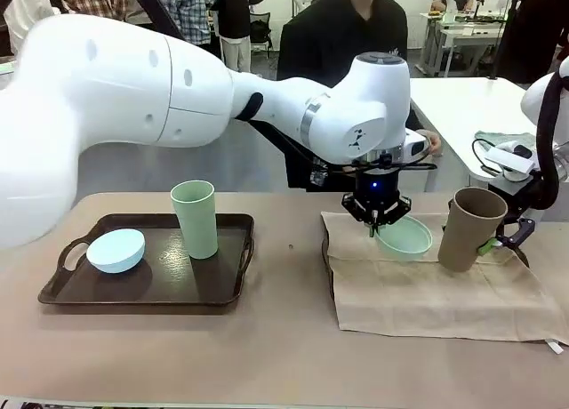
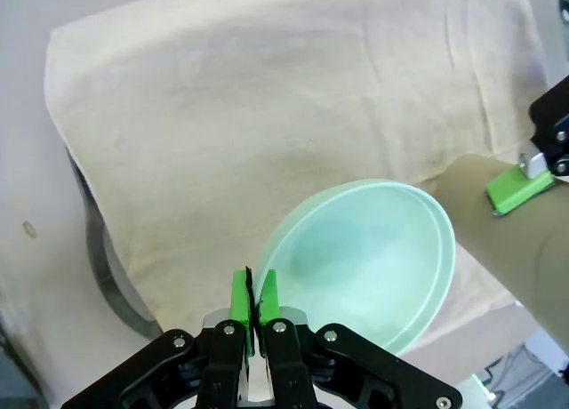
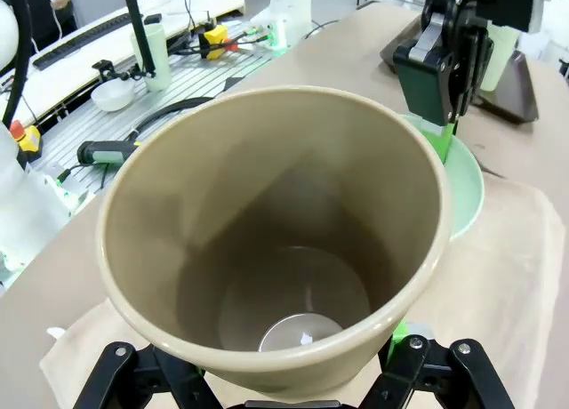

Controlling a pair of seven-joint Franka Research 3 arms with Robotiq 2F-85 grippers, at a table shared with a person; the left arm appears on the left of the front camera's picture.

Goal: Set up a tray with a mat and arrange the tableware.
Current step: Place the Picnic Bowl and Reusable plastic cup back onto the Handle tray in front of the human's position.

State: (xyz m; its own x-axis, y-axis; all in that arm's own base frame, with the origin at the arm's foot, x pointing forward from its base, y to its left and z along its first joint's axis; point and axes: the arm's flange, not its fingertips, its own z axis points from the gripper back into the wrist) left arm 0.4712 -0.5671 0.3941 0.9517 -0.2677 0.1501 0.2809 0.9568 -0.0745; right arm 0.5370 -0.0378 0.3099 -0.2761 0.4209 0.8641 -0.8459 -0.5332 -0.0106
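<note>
Mint bowl [image 1: 407, 238] rim pinched by left claw [image 1: 380, 228]; right claw [image 1: 489, 243] clamps tan cup [image 1: 467, 236] just beside, on cloth [image 1: 427, 293].

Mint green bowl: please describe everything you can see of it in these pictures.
The mint green bowl is small, round and shallow. It looks like matte plastic, is empty and has a paler rim. The left pincer is shut on its rim, one green pad inside and one outside. The bowl hangs tilted over the beige cloth mat, close beside the brown-tan cup. Whether it touches either one cannot be told.
</note>
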